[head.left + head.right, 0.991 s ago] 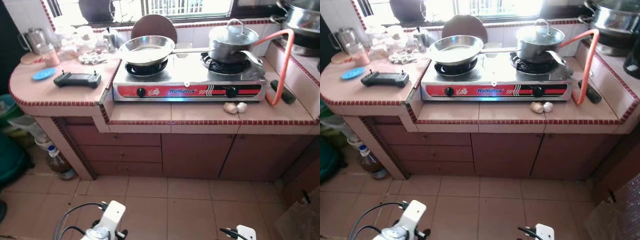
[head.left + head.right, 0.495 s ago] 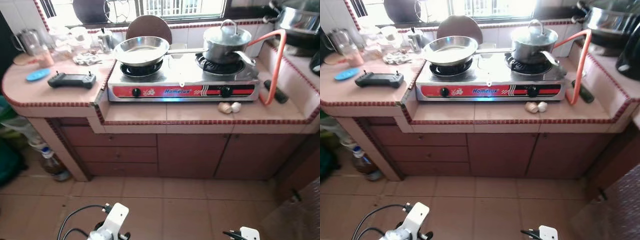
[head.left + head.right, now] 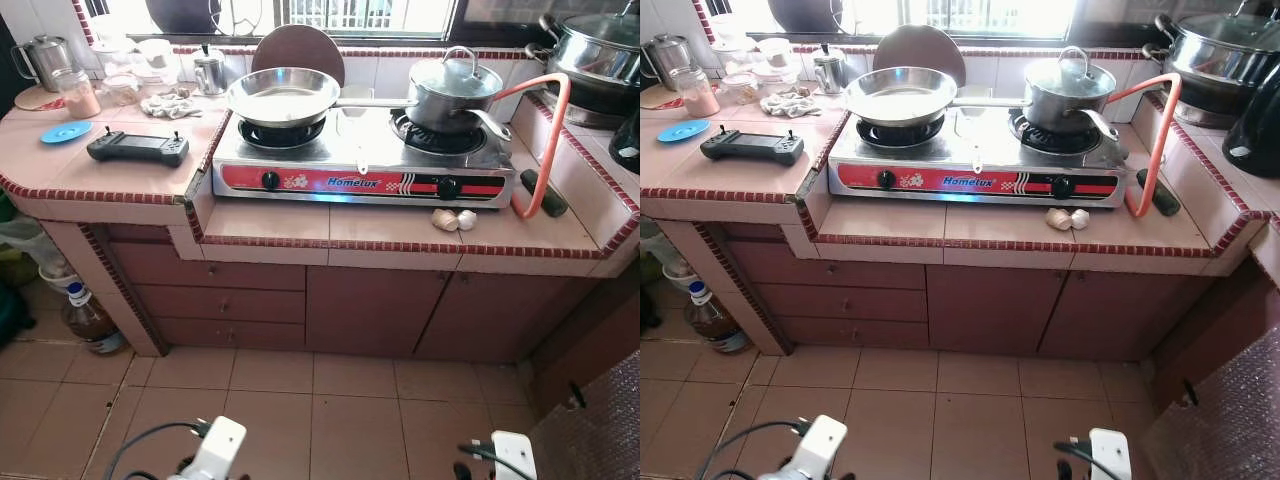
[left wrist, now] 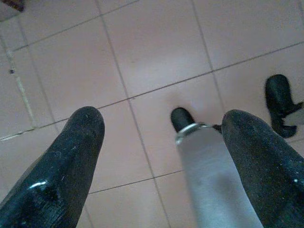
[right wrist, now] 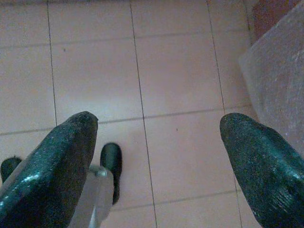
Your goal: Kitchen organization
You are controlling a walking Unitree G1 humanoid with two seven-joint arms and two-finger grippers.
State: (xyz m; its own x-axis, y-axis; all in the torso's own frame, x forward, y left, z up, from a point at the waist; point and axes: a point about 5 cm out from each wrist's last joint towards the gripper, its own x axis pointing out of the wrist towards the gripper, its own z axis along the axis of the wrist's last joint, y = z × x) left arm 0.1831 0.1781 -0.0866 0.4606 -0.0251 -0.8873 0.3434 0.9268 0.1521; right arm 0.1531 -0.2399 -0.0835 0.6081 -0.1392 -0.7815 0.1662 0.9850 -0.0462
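Note:
A tiled kitchen counter [image 3: 300, 222] holds a two-burner gas stove [image 3: 360, 181]. A steel frying pan [image 3: 283, 95] rests on its left burner and a lidded pot [image 3: 455, 88] on its right. Two garlic bulbs [image 3: 453, 219] lie in front of the stove. A black handheld controller [image 3: 138, 148] and a blue lid [image 3: 66, 131] sit on the left counter. Both arms hang low but well above the floor. My left gripper [image 4: 164, 121] and my right gripper [image 5: 159, 123] are open over floor tiles, holding nothing.
An orange gas hose [image 3: 553, 140] loops over the right counter beside a large steel pot [image 3: 600, 55]. A kettle [image 3: 35, 62], a jar [image 3: 78, 95] and cups crowd the back left. A bottle [image 3: 88, 318] stands on the floor at left, bubble wrap [image 3: 1230, 420] at right.
The whole picture has shifted as the camera moved, bringing more of the right counter into view. Nothing on the counter has moved, and both arms still hang low.

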